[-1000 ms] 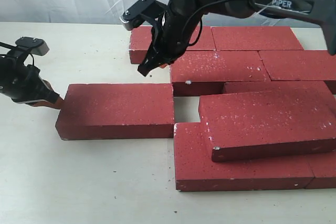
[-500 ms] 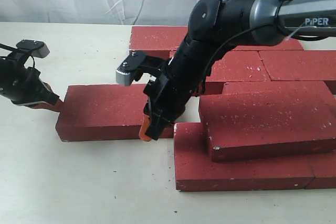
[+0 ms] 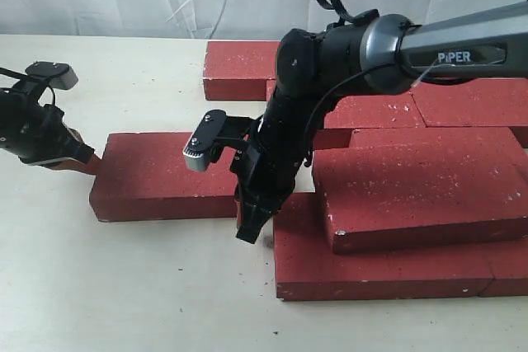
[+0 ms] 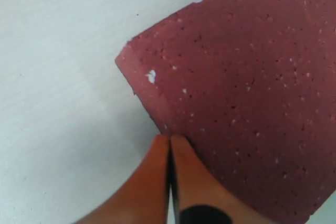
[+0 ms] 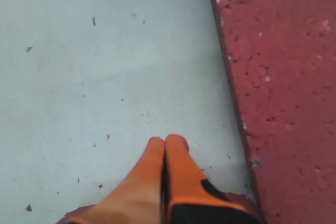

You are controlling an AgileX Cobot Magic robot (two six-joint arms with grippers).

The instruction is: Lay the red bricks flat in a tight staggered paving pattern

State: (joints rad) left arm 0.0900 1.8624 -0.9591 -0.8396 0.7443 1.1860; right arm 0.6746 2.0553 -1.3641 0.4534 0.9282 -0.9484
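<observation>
Several red bricks lie on the pale table. One loose brick [image 3: 161, 175] sits apart at the left. My left gripper [image 3: 89, 162] is shut, its orange tips [image 4: 169, 140] pressed against that brick's [image 4: 252, 77] left end near a chipped corner. My right gripper [image 3: 249, 232] reaches across the middle and is shut on nothing. It points down at the table by the loose brick's front right corner, next to the front brick [image 3: 371, 274]. In the right wrist view the shut fingertips [image 5: 166, 141] hover over bare table beside a brick's edge [image 5: 283, 77].
One brick [image 3: 421, 191] lies on top of the front bricks at the right. More bricks [image 3: 235, 68] [image 3: 470, 100] form the back rows. A small gap sits between the loose brick and the stack, partly hidden by the right arm. White cloth hangs behind.
The right arm swung from over the back row down and forward to the table at the loose brick's front right corner. The left gripper and the loose brick have barely moved.
</observation>
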